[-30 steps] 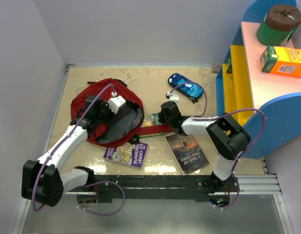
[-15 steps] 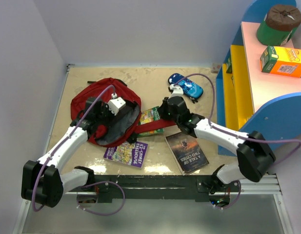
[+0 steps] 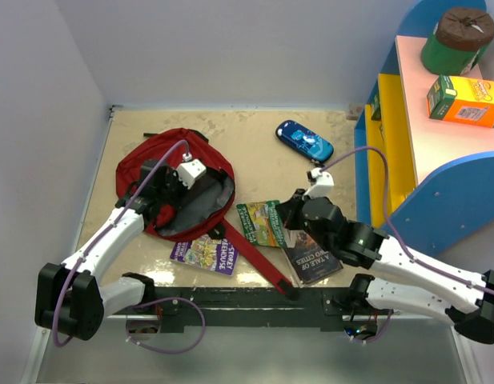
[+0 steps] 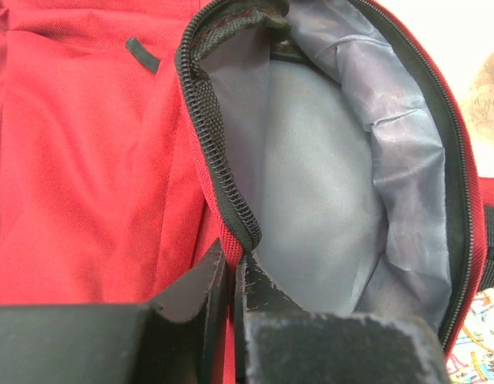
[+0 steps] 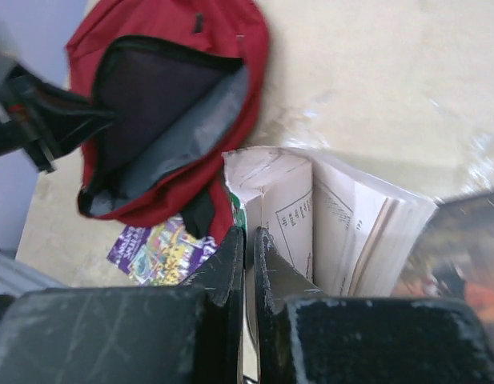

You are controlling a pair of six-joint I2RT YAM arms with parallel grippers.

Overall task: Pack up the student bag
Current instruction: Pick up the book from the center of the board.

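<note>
Firmly, the student bag [image 3: 150, 156] is pinched at its zipper rim by the left gripper [image 4: 229, 276] — jaws nearly touching — and a green book [image 3: 267, 222] is clamped in the right gripper [image 5: 248, 240].

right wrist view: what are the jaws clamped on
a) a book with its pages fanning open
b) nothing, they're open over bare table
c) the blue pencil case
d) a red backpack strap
a: the right gripper has its jaws shut on one edge of the green book, whose white pages fan open just beside them.
</note>
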